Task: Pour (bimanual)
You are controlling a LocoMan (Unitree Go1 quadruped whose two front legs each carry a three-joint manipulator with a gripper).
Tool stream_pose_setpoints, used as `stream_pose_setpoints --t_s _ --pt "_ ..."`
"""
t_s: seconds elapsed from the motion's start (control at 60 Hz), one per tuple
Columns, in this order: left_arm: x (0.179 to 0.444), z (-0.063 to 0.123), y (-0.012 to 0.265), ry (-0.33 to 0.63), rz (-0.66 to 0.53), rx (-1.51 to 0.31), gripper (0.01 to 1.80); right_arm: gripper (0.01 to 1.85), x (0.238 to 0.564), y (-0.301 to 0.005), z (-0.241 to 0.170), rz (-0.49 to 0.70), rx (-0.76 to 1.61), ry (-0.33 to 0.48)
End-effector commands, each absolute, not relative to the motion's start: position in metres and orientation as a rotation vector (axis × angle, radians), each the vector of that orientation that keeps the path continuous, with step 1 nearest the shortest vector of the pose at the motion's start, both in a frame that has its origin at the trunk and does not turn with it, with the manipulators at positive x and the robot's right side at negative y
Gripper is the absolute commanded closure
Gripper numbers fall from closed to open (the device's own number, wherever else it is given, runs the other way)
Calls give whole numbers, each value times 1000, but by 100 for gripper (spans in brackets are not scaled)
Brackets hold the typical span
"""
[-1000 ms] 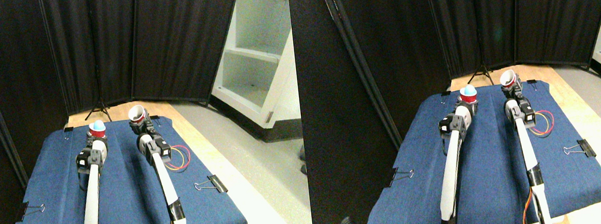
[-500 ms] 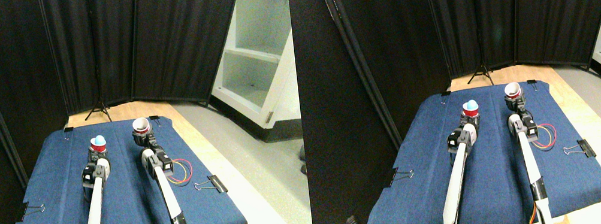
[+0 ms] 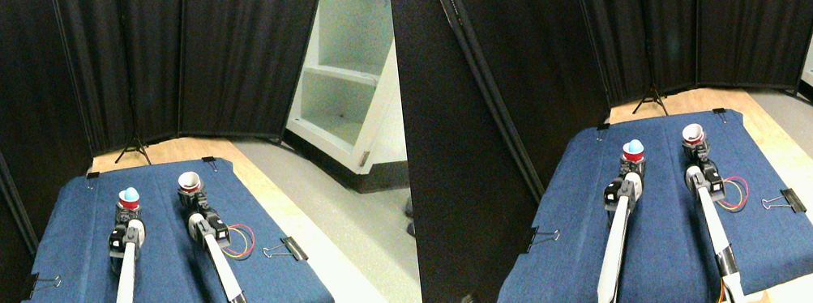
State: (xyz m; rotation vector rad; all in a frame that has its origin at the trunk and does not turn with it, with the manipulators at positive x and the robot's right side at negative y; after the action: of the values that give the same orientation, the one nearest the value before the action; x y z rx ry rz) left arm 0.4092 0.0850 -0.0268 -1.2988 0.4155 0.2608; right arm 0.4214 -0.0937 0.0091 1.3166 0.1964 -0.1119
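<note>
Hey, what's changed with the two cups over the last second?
Both manipulators drew back toward the robot, bringing the cups nearer and lower. The right cup, tipped toward the left cup a second ago, now sits more upright. The blue cloth and binder clips stayed put.

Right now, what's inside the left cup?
A light blue rounded object pokes above the rim of the left red cup. Anything beneath it is hidden by the cup wall.

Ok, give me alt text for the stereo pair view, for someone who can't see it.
Two pale robot manipulators reach over a blue cloth, the left pincer at a red cup with something blue inside, the right pincer at an upright red cup with a white interior. Black curtains hang behind.
</note>
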Motion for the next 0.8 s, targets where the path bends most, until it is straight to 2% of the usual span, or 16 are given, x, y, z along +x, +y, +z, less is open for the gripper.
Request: stream_pose_setpoints --t_s 0.017,0.067,0.217,0.35,0.633,0.8 --pt "414 -25 82 389 254 -1301 148 152 424 -91 6 -111 1331 172" --pt "415 -25 81 394 249 -1305 148 152 424 -91 5 -125 1359 170" --pt "418 -29 79 399 257 -1307 148 149 424 -93 -5 -105 1250 159" --pt "419 -32 77 401 266 -1315 148 149 421 -95 -9 -158 1236 159" --pt "416 -40 76 400 308 -1333 148 150 422 -102 -20 -206 1290 164" --pt "413 -42 76 403 303 -1282 148 151 423 -105 -25 -227 1328 168"
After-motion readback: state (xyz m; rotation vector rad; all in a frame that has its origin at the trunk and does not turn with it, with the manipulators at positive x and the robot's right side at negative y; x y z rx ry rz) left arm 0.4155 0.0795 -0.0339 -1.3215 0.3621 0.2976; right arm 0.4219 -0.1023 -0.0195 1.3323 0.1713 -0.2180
